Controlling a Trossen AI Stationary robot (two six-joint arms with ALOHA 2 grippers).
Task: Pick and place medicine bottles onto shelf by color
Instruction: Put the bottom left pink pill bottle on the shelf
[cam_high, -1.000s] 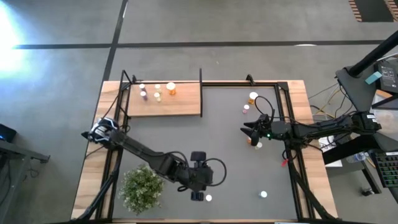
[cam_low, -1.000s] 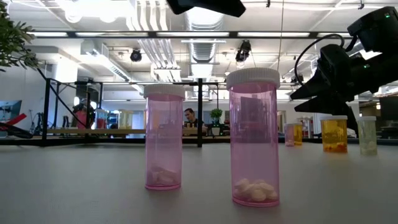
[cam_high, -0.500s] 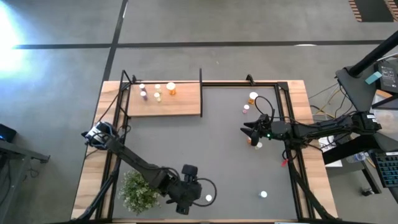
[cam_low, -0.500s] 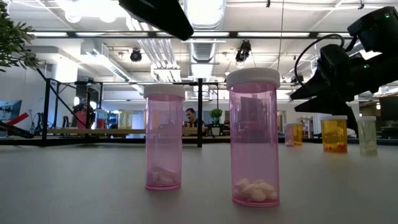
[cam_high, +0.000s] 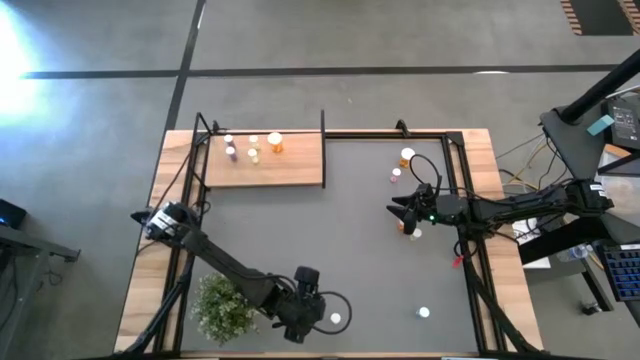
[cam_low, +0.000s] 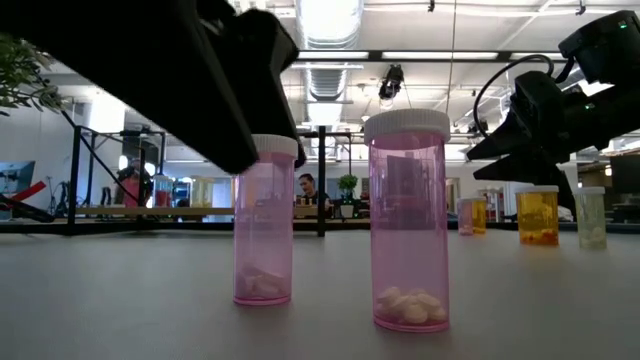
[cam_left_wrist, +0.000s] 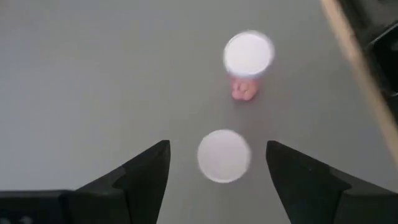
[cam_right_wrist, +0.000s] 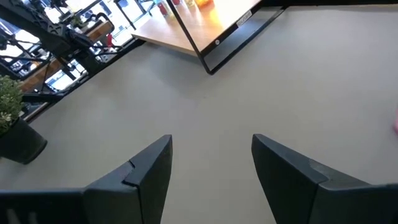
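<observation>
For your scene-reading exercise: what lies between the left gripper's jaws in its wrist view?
The white cap of a pink bottle, seen from above, sits between the open jaws of the left gripper; around it is bare grey tabletop. A second pink bottle stands beyond.

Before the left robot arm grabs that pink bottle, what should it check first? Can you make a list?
1. Left gripper open wide enough for the cap: ok, fingers spread on both sides of it.
2. Near pink bottle lined up between the fingers: ok.
3. Bottle upright: ok, both pink bottles stand straight in the low view.
4. Second pink bottle clear of the fingers: ok, it stands apart, farther off.
5. Right gripper out of the way: ok, it waits across the table.
6. Free space on the shelf: ok, bare wood shows.
</observation>
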